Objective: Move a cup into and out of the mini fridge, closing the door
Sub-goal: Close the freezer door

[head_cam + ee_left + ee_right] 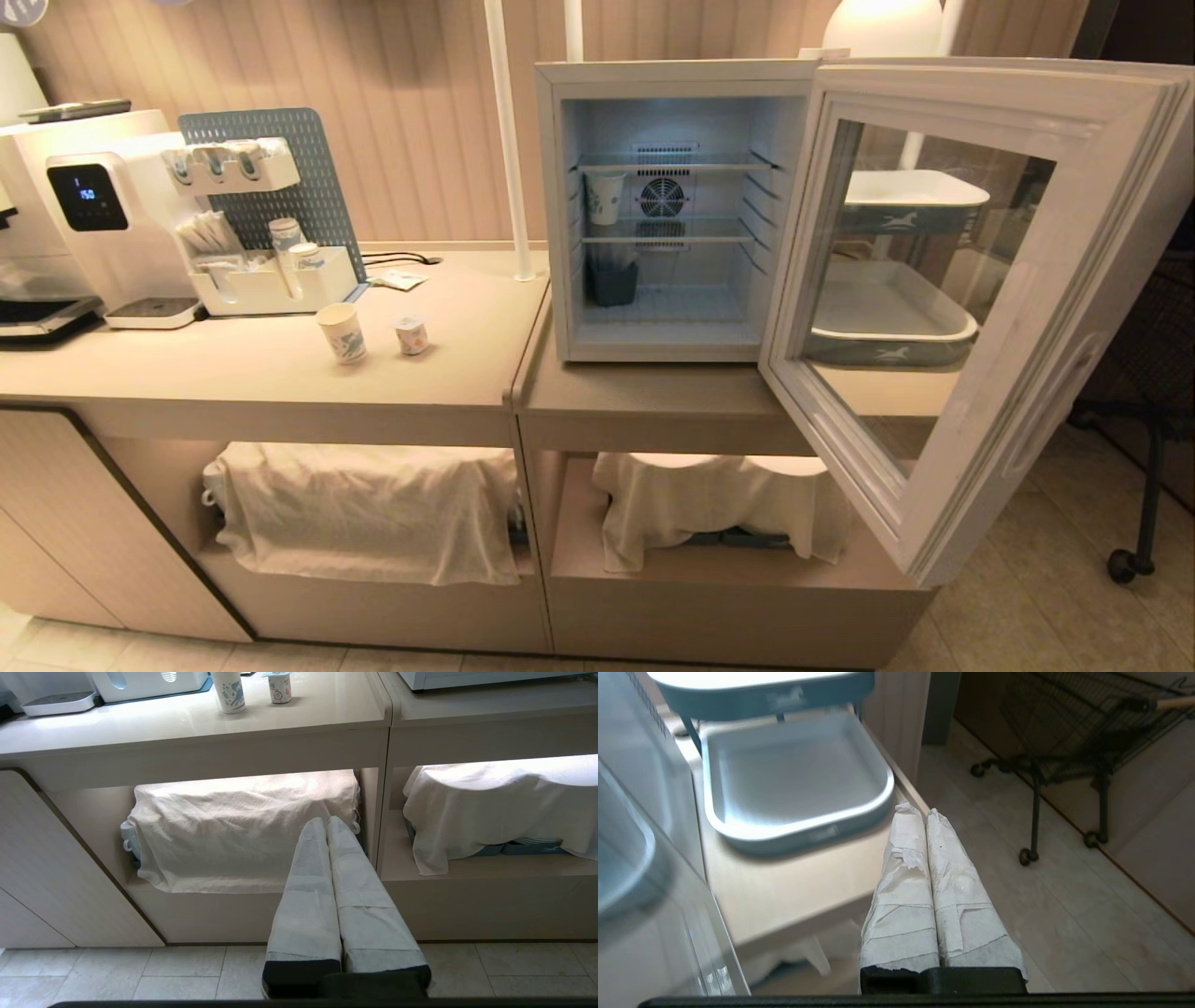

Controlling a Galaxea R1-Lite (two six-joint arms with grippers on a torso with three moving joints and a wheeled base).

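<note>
Head view: door (971, 308) swung wide with a cup (342, 332) already inside the mini fridge (653, 210); both grippers closed, empty: left gripper (327, 822), right gripper (920, 811).

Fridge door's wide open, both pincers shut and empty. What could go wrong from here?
1. The door swings far out past the counter edge; the right pincer sits near its outer side and may clip it.
2. The cup stands close beside the foil-lidded tub; a reach could knock the tub over.
3. Another cup already sits on the mini fridge shelf, so the wrong one might be targeted.
</note>
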